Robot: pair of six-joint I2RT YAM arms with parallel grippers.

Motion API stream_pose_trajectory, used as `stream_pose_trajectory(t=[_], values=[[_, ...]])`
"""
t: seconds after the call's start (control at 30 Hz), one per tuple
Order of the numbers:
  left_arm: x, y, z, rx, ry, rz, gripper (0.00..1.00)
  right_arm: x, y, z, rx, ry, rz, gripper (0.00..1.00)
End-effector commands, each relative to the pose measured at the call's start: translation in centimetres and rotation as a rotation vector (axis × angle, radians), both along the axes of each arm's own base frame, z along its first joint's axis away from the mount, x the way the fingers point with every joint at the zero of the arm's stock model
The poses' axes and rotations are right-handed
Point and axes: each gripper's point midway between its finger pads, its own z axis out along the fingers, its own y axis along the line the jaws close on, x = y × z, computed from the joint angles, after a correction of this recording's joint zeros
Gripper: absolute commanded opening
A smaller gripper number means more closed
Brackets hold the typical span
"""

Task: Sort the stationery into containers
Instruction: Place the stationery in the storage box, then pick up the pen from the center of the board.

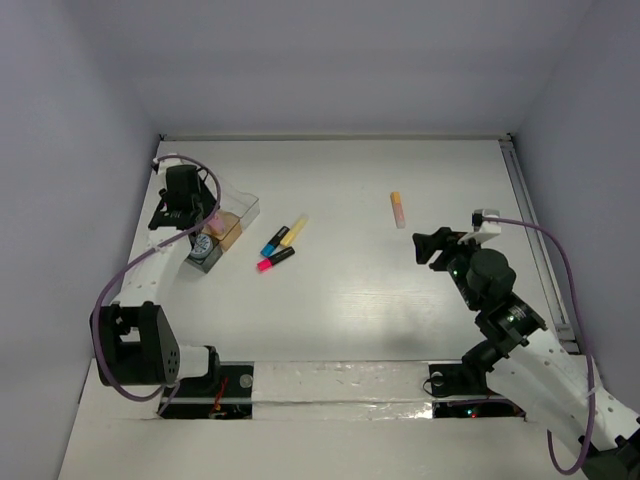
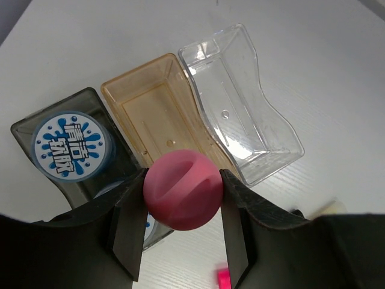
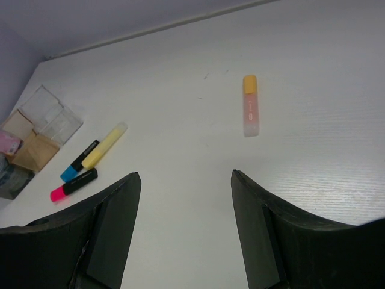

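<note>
White table [image 1: 380,300], grey, tan and clear boxes [image 2: 156,114] side by side at left, three highlighters [image 1: 274,241] near them, orange-capped tube [image 1: 398,209] well apart.

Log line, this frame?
left fingers: shut on pink stick over tan box | right fingers: open | disc in grey box | highlighters, orange tube on table

Grey box [image 2: 89,95], tan box [image 2: 147,102], clear box [image 2: 240,120]: side by side. Disc [image 2: 73,144]: flat in grey box. Pink stick [image 2: 182,190]: held end-on above tan box. Yellow highlighter [image 1: 293,231], blue highlighter [image 1: 274,241], pink highlighter [image 1: 275,259]: clustered right of clear box. Orange-pink tube [image 1: 398,209]: farther right.
</note>
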Motion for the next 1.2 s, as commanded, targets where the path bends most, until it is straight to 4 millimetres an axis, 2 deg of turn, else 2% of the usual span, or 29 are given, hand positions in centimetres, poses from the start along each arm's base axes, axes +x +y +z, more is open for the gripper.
stream_pose_trajectory(t=[0.0, 0.23, 0.4, 0.5, 0.53, 0.57, 0.6, 0.63, 0.7, 0.77, 0.83, 0.87, 0.9, 0.97, 1.0, 1.07, 1.1, 1.17], values=[[1.2, -0.4, 1.1, -0.035, -0.064, -0.012, 0.1, 0.1, 0.5, 3.3, 0.033, -0.078, 0.022, 0.68], [2.0, -0.9, -0.5, -0.063, -0.034, -0.024, 0.12, 0.0, 0.6, 3.3, 0.033, -0.079, 0.032, 0.68], [2.1, -1.0, -2.9, -0.084, 0.039, -0.029, 0.15, 0.0, 0.7, 3.2, 0.031, -0.075, 0.036, 0.68], [2.0, -0.3, -3.4, -0.056, 0.064, 0.002, 0.41, 0.0, 0.8, 3.2, 0.03, -0.074, 0.038, 0.68], [2.0, 0.1, -3.4, -0.043, 0.067, 0.016, 0.52, 0.0, 0.8, 3.3, 0.033, -0.078, 0.038, 0.68], [1.9, 0.3, -3.5, -0.029, 0.074, 0.024, 0.68, 0.0, 0.8, 3.3, 0.032, -0.076, 0.038, 0.68], [1.6, 1.0, -3.5, -0.003, 0.086, 0.049, 0.73, 0.0, 0.8, 3.3, 0.032, -0.076, 0.038, 0.68], [1.7, 1.3, -3.4, 0.008, 0.088, 0.061, 0.83, 0.0, 0.8, 3.2, 0.031, -0.075, 0.038, 0.68], [1.4, 1.9, -3.2, 0.033, 0.094, 0.089, 0.89, 0.1, 0.9, 3.0, 0.028, -0.068, 0.042, 0.68], [1.4, 2.3, -2.6, 0.048, 0.08, 0.102, 0.91, 0.2, 1.2, 2.9, 0.024, -0.063, 0.053, 0.67], [1.1, 2.9, -1.1, 0.07, 0.042, 0.134, 0.91, 0.4, 1.7, 2.4, 0.013, -0.046, 0.075, 0.61], [1.1, 3.1, -0.3, 0.077, 0.02, 0.14, 0.91, 0.5, 1.9, 2.2, 0.007, -0.038, 0.078, 0.51], [0.9, 3.1, 1.5, 0.077, -0.034, 0.142, 0.91, 0.6, 2.0, 2.1, 0.001, -0.033, 0.083, 0.4], [0.4, 2.7, 3.2, 0.077, -0.085, 0.129, 0.9, 1.0, 2.3, 1.3, -0.016, -0.004, 0.085, 0.18], [0.0, 1.8, 5.3, 0.084, -0.145, 0.109, 0.9, 1.1, 2.4, 1.1, -0.02, 0.001, 0.087, 0.14], [-0.8, 1.0, 6.9, 0.093, -0.19, 0.094, 0.9, 1.6, 2.8, 0.2, -0.041, 0.034, 0.09, 0.1], [-1.6, 0.6, 8.7, 0.091, -0.24, 0.09, 0.9, 1.7, 2.9, -0.3, -0.05, 0.047, 0.092, 0.1], [-2.3, -0.8, 9.7, 0.079, -0.277, 0.046, 0.88, 2.4, 3.0, -1.4, -0.077, 0.091, 0.076, 0.11]])
